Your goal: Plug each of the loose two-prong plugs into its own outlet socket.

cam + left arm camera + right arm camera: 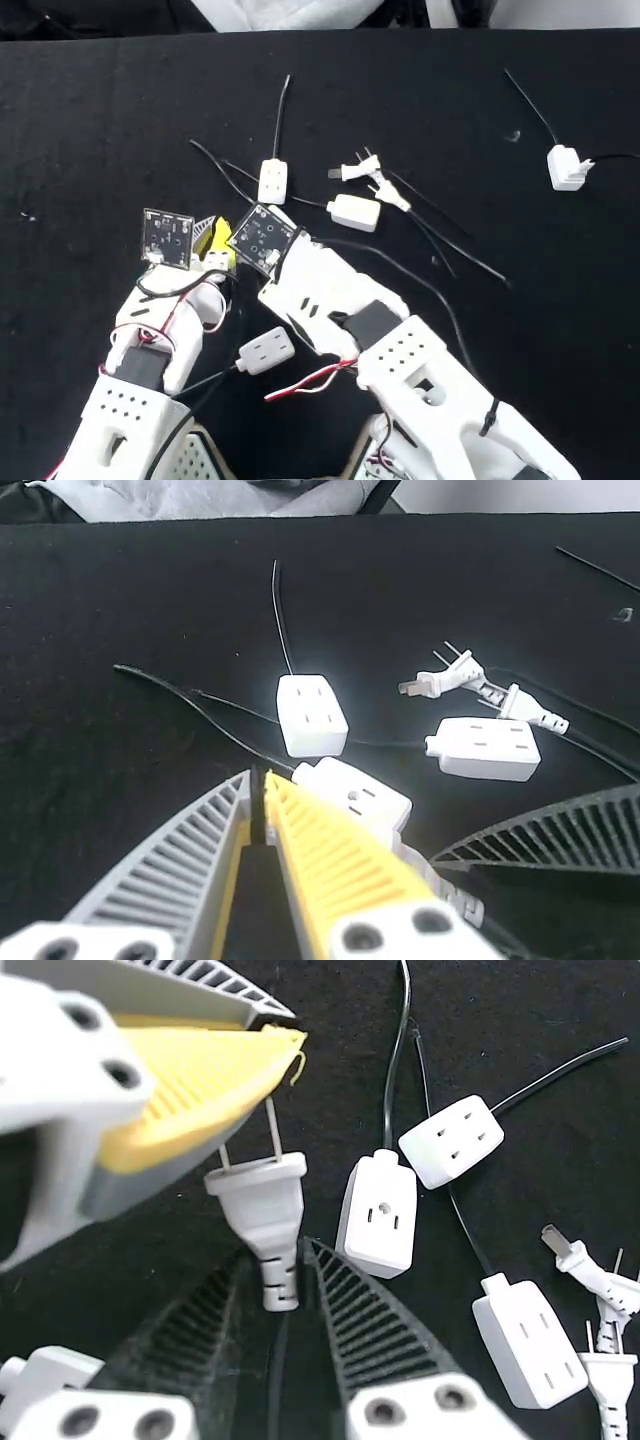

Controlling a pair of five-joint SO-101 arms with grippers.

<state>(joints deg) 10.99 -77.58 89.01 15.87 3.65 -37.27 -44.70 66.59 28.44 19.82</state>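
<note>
The right gripper (275,1265) is clamped on the ribbed tail of a plug (258,1195), which it holds with both prongs pointing away from the wrist. One prong touches the yellow finger (200,1090) of the left gripper (258,778). That gripper's grey and yellow fingers lie together at the tips. I cannot tell whether they pinch the prong.

Both arms reach in from the near edge of the table (90,120). The right arm (400,350) slants across toward the left arm (130,410), so in the high view the two wrists sit side by side with the grippers angled down at the table.

Just beside the held plug lies a socket (380,1210), face up, just past the left gripper's tips. Beyond it is a second socket (272,181), its cord running straight away from the arms. A third socket (354,212) lies to the right of that one. Near the third socket are three plugs, close together, with their cords trailing off to the right.

A fourth socket (267,350) lies between the two arms, near their bases. Well apart at the far right sits a white block (567,167) with a cord.
</note>
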